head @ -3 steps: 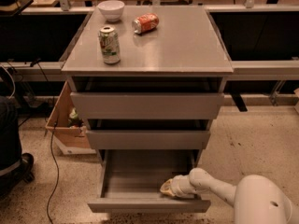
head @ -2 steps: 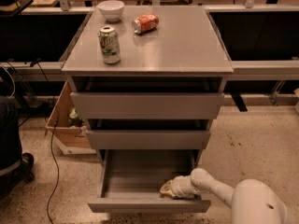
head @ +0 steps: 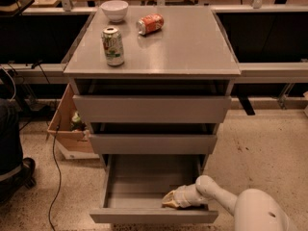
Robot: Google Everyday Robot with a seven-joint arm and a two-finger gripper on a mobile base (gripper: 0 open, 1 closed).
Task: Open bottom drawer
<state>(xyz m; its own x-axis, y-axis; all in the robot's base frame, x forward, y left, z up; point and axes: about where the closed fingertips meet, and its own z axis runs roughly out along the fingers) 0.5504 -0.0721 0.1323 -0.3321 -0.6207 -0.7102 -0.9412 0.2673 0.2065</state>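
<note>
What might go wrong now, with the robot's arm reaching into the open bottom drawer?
1. The end effector sits inside the bottom drawer, just behind its front panel. Lifting out carelessly might snag that panel or the middle drawer above.
2. A hard tug could shake the cabinet, and the red can lying on its side on top might roll off.

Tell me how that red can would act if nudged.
Lying on its side, the red can would probably roll on the smooth cabinet top. Small drinks can, so likely light. The gripper is down inside the bottom drawer.
</note>
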